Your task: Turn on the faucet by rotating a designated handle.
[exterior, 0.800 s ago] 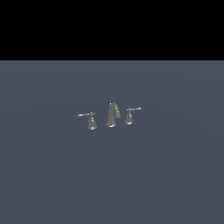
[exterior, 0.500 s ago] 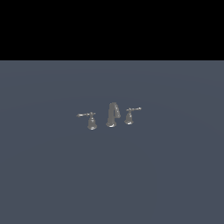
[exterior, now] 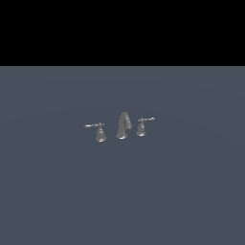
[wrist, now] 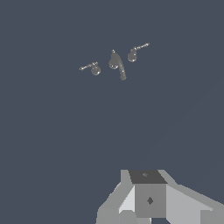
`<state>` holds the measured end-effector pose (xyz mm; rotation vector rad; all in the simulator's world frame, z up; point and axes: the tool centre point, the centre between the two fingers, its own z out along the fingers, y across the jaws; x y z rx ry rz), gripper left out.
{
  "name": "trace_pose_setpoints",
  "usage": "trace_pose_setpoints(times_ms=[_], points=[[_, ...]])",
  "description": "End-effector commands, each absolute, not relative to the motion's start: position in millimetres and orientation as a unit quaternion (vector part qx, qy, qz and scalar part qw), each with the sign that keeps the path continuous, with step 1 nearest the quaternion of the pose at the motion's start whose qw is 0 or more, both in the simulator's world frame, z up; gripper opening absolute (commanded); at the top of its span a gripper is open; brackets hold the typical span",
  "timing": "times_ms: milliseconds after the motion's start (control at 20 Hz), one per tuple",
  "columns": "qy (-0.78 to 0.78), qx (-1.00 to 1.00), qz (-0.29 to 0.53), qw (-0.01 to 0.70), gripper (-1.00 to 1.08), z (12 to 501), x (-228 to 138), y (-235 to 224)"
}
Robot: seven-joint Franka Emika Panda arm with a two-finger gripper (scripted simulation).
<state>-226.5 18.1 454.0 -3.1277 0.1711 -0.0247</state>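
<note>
Mid-desk [exterior: 57,191], the faucet [exterior: 122,125] stands alone: arched spout between two levers. My target, the handle [exterior: 142,125] on the exterior view's right, points its lever rightward, apparently unturned. The arm is absent from the exterior view; the wrist view shows the gripper's fingers, well apart from the faucet. Fingers' spread: slight. Approach, contact and rotation all remain.

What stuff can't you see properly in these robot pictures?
- The arm: absent from the exterior view, outside the frame.
- The gripper: wrist view's edge cuts off its rear.
- The faucet: too small in both views to tell whether water runs.
- The handle: too tiny to judge how far it is turned.
</note>
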Motion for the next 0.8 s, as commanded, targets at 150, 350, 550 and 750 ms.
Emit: trace_pose_setpoints(times_ms=[150,350,550,750], points=[[0.103,-0.995,-0.007,0.005,-1.0,423.4,-197.4,25.3],[0.144,-0.989,-0.007,0.005,-1.0,396.7,-171.0,29.3],[0.187,-0.982,-0.006,0.005,-1.0,369.7,-143.8,31.0],[0.226,-0.974,-0.005,0.006,-1.0,344.2,-118.1,30.4]])
